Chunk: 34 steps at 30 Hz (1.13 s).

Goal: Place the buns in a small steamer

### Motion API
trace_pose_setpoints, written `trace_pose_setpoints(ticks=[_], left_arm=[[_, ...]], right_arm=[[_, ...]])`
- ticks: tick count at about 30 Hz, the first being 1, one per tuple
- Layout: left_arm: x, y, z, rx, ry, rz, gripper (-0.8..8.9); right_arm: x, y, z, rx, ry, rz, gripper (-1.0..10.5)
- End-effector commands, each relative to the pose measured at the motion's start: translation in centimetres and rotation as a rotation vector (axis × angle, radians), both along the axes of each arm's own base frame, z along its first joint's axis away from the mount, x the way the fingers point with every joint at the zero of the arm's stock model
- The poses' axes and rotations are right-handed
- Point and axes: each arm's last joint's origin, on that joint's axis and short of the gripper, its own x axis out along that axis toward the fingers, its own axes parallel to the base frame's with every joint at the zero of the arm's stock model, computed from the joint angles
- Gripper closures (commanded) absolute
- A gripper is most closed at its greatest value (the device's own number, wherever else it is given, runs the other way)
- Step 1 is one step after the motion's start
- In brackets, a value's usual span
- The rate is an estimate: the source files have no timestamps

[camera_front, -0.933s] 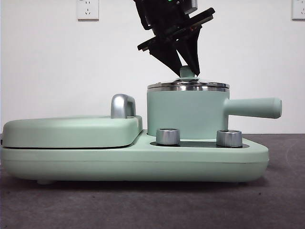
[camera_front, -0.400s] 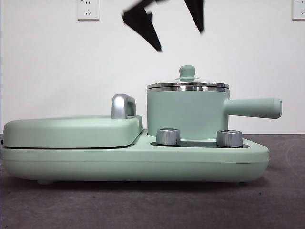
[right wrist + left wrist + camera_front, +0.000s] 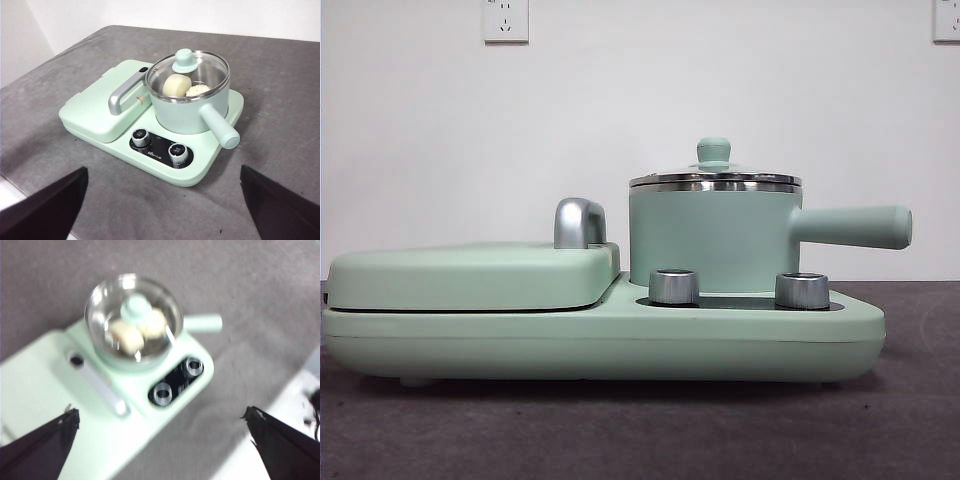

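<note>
1. Now, front view: the small steamer [image 3: 713, 238] sits on a mint-green cooker base [image 3: 600, 340], its glass lid [image 3: 714, 178] shut on the steel rim and the green knob [image 3: 713, 152] on top. Its straight handle [image 3: 852, 226] points away from the flat griddle lid [image 3: 470, 275] beside the steamer. Two steel dials [image 3: 673, 286] stand just in front of the steamer. No gripper shows.
2. Left wrist view, blurred: the left gripper [image 3: 165, 450] hangs well above the steamer, jaws spread wide, holding nothing. Both buns [image 3: 137, 331] lie inside the steamer, under the lid.
3. Right wrist view: the right gripper [image 3: 165, 210] is well apart from the steamer, jaws wide, empty. The smooth bun [image 3: 177, 85] and the ridged bun [image 3: 198, 90] touch inside the steamer.
</note>
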Motion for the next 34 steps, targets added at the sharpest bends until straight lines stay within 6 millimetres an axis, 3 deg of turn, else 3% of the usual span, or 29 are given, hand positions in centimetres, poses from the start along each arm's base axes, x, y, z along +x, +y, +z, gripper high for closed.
trace_pose_setpoints(ticks=[1, 10, 19, 22, 24, 25, 26, 27, 28, 34], left_arm=[[-2.5, 2.2, -1.4, 0.040, 0.049, 0.004, 2.29], [-9.9, 9.6, -6.9, -0.178, -0.103, 0.151, 2.29], [-14.7, 13.8, -12.5, -0.297, -0.223, 0.257, 2.38], [-15.5, 14.5, -13.3, -0.332, -0.222, 0.287, 3.65], [-15.8, 14.7, -13.4, -0.346, -0.228, 0.292, 5.50], [-15.9, 14.8, -13.4, -0.347, -0.232, 0.290, 6.74], [-15.9, 14.8, -13.4, -0.348, -0.236, 0.288, 8.32], [-15.9, 14.8, -13.4, -0.351, -0.239, 0.288, 7.88], [-15.9, 14.8, -13.4, -0.348, -0.244, 0.284, 8.02], [-15.8, 14.7, -13.2, -0.363, -0.257, 0.283, 8.02]], right_arm=[[-0.1, 0.0, 0.2, 0.019, 0.001, 0.026, 4.6], [-0.1, 0.0, 0.2, 0.018, 0.002, 0.027, 4.6], [-0.1, 0.0, 0.2, 0.021, 0.002, 0.027, 4.6], [-0.1, 0.0, 0.2, 0.021, 0.002, 0.027, 4.6], [-0.1, 0.0, 0.2, 0.021, 0.002, 0.027, 5.1], [-0.1, 0.0, 0.2, 0.020, 0.002, 0.028, 6.4], [-0.1, 0.0, 0.2, 0.020, 0.002, 0.032, 8.6], [-0.1, 0.0, 0.2, 0.014, -0.004, 0.044, 9.6], [-0.1, 0.0, 0.2, 0.010, -0.007, 0.049, 9.2], [-0.2, 0.0, 0.2, 0.013, -0.006, 0.057, 9.3]])
